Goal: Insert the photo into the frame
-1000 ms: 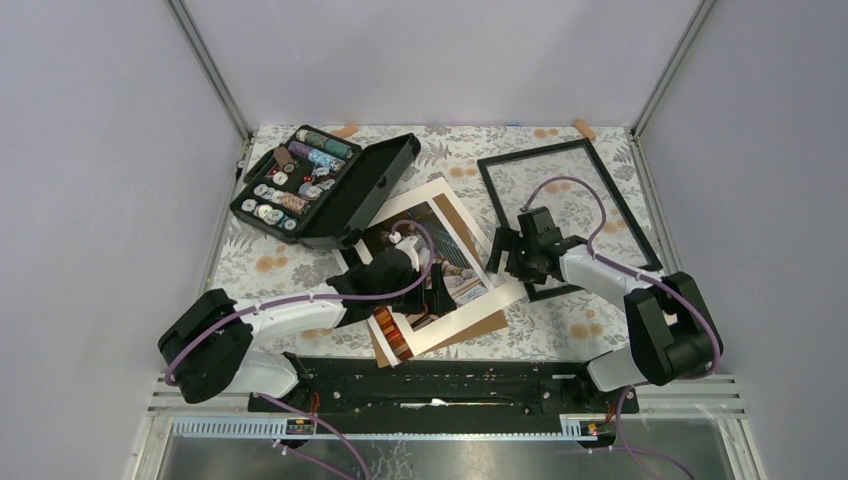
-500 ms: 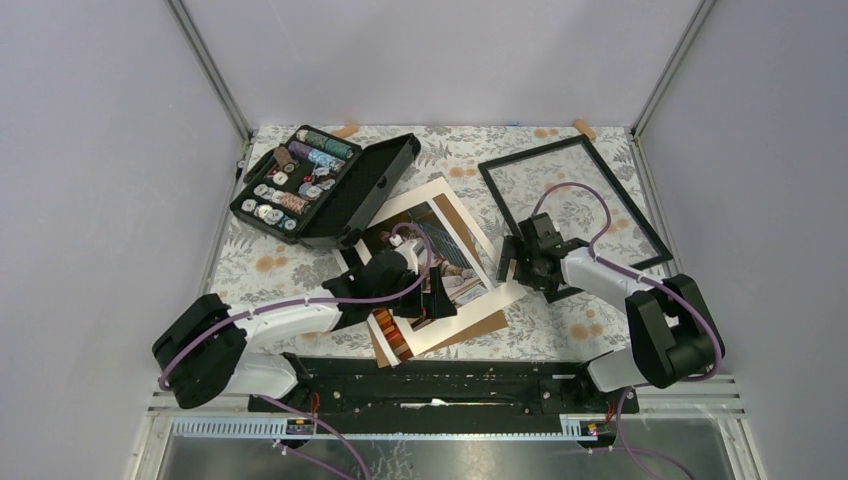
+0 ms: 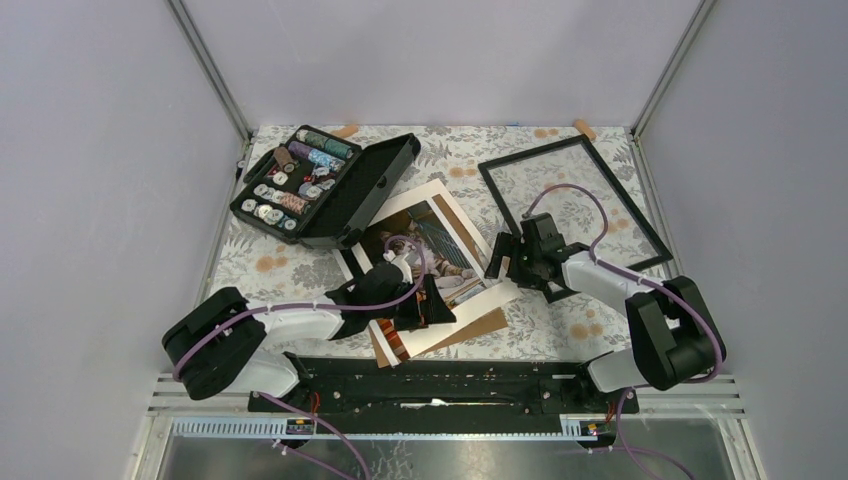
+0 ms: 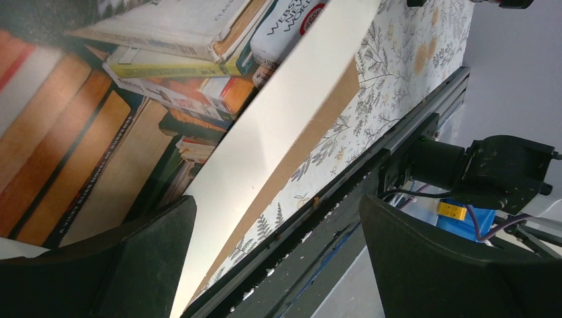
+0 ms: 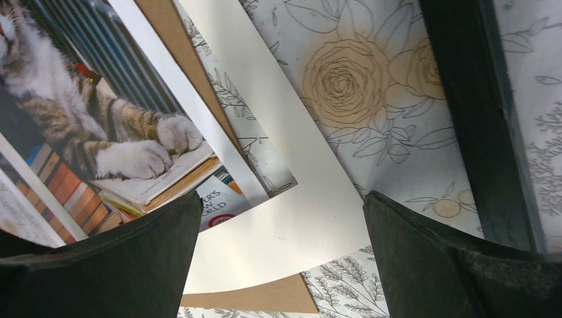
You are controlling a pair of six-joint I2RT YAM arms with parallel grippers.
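The photo (image 3: 418, 247), a tabby cat among colourful books, lies mid-table under a cream mat (image 3: 452, 199), on a brown board (image 3: 484, 324). The black frame (image 3: 640, 222) lies empty at the back right. My left gripper (image 3: 436, 303) is open, low over the photo's near part; its wrist view shows the books (image 4: 99, 126), the white edge (image 4: 278, 132) and the board (image 4: 317, 129) between open fingers (image 4: 99, 265). My right gripper (image 3: 504, 264) is open over the mat's right corner (image 5: 298, 218), with the cat (image 5: 79, 106) to its left and the frame's bar (image 5: 467, 112) to its right.
An open black case of thread spools (image 3: 310, 180) stands at the back left, its lid touching the mat's far corner. The floral tablecloth (image 3: 580, 325) covers the table. The black rail (image 3: 450, 375) runs along the near edge. Grey walls enclose the sides and back.
My left gripper has drawn back and down towards the photo's near edge. My right gripper has barely moved from the mat's corner. The frame has turned a little.
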